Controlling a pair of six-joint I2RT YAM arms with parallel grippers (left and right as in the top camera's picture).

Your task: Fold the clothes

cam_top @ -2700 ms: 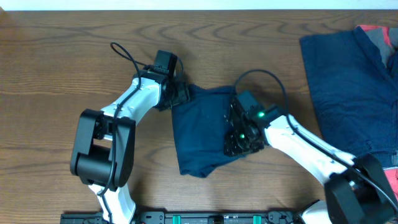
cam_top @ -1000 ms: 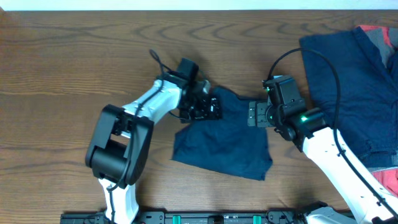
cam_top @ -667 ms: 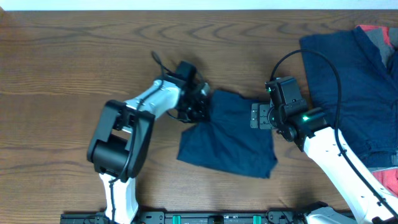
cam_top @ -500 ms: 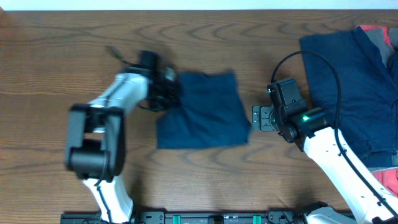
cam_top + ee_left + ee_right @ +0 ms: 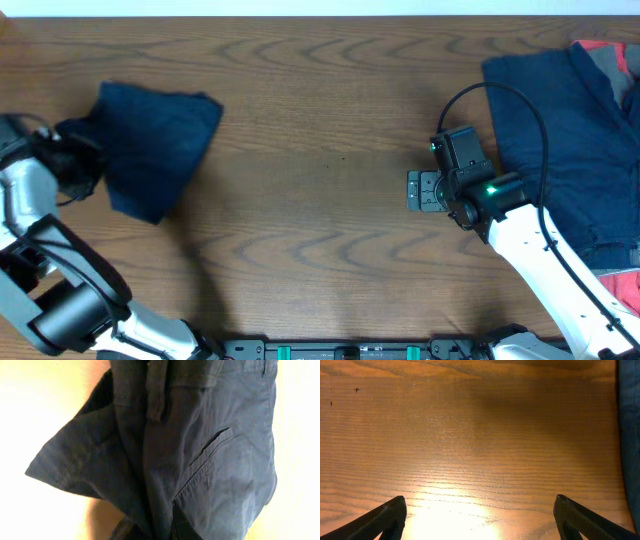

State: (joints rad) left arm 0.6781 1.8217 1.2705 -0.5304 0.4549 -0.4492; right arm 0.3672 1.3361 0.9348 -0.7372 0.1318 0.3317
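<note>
Shorts [image 5: 150,145] dragged far left | left gripper [image 5: 78,165] clamped on them | right gripper [image 5: 414,190] wide, empty

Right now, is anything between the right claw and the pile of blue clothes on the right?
Nothing visible. The right claw is open over the table, and the pile of clothes lies just beside it, with only the arm's own cable arcing above. The left claw holds the other garment far left.

Three cameras on one tabletop [image 5: 330,200]
Overhead looks straight down; the left wrist camera sits tight against the navy garment [image 5: 150,145] it shares with that view; the right wrist camera faces nearby wood past the right tool [image 5: 480,510].
</note>
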